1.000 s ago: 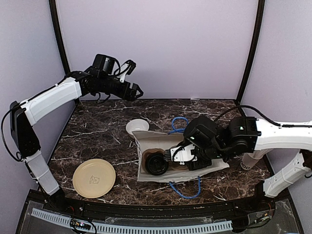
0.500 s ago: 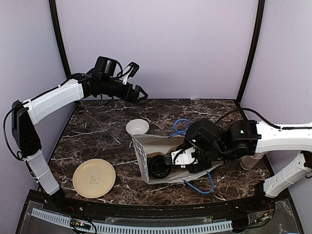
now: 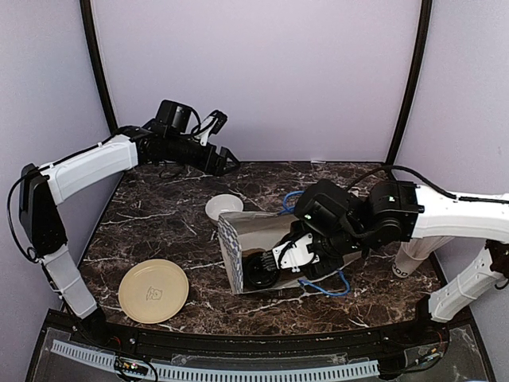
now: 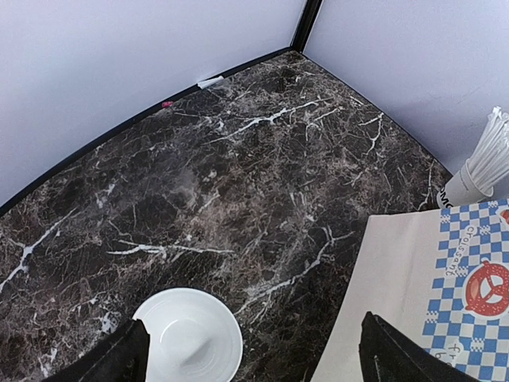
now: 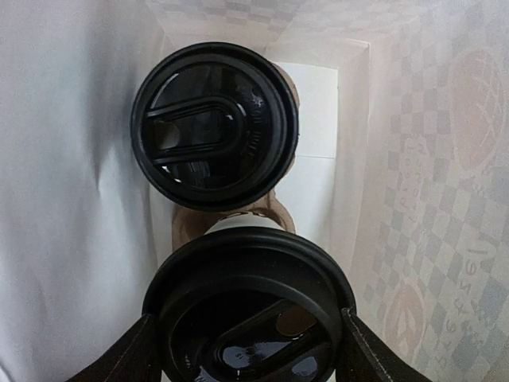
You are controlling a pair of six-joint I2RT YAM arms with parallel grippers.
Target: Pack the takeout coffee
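Two white takeout coffee cups with black lids stand in a brown carrier (image 5: 189, 220) inside a white paper bag (image 3: 258, 232). In the right wrist view the far cup (image 5: 213, 123) stands free. The near cup (image 5: 246, 306) sits between the fingers of my right gripper (image 5: 250, 350), which is shut on its lid. In the top view the right gripper (image 3: 278, 259) reaches into the bag's open mouth, and one black lid (image 3: 256, 270) shows there. My left gripper (image 3: 225, 159) is open and empty, held high over the back left of the table.
A low white bowl (image 3: 224, 207) sits just behind the bag and shows under the left gripper (image 4: 191, 338). A cup of white sticks (image 3: 409, 259) stands right of the bag. A tan plate (image 3: 153, 290) lies front left. Blue bag handles (image 3: 324, 286) trail on the table.
The bag has tilted a little, its checkered side now showing, and it has shifted a little. My right gripper moved with it. The left gripper shifted slightly right.
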